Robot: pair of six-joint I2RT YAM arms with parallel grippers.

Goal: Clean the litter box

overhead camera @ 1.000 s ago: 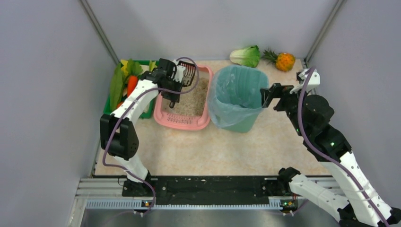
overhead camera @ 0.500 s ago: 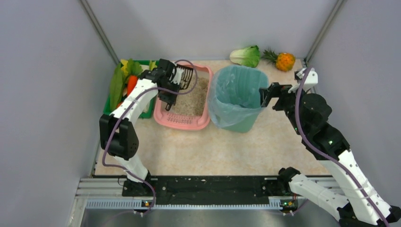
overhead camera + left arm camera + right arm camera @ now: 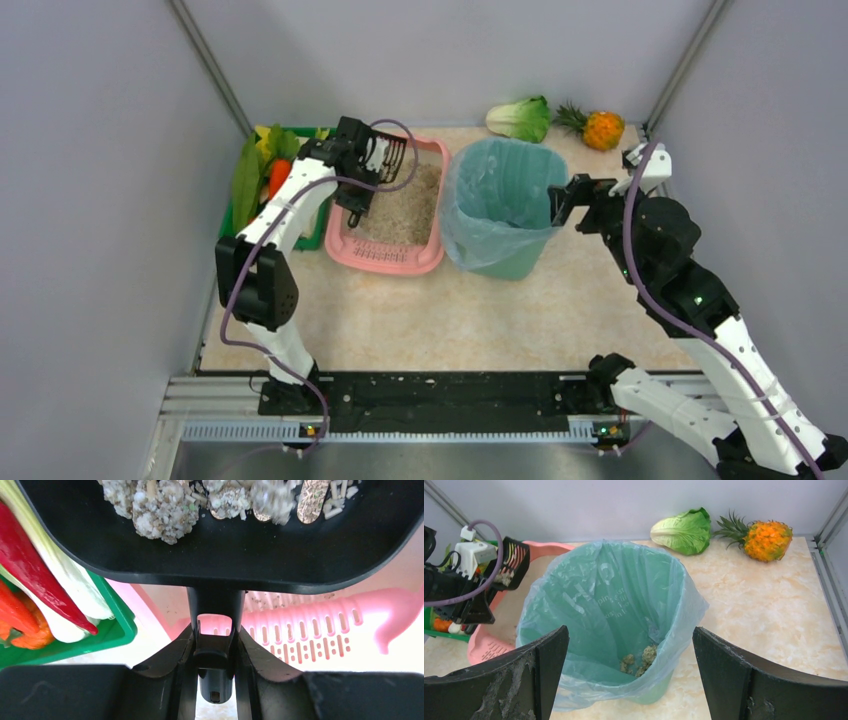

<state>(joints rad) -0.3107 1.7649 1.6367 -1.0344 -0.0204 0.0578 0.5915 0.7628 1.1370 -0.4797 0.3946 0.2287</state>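
The pink litter box (image 3: 432,255) sits left of centre, its slotted grille at the near end (image 3: 320,635) and grey-beige litter (image 3: 400,208) inside; its rim shows in the right wrist view (image 3: 479,650). My left gripper (image 3: 358,172) is shut on the handle of a black slotted scoop (image 3: 220,555), held above the far part of the box. The scoop (image 3: 395,157) carries litter clumps (image 3: 160,515). My right gripper (image 3: 560,200) is open and empty beside the right rim of the teal bin (image 3: 500,195).
The bag-lined teal bin (image 3: 614,605) holds a few clumps (image 3: 639,660) at the bottom. A green vegetable crate (image 3: 262,172) stands left of the litter box. A cabbage (image 3: 520,118) and a pineapple (image 3: 600,128) lie at the back. Grey walls enclose the table.
My left gripper has lifted and shifted the scoop slightly toward the back over the litter box. The right arm has barely moved.
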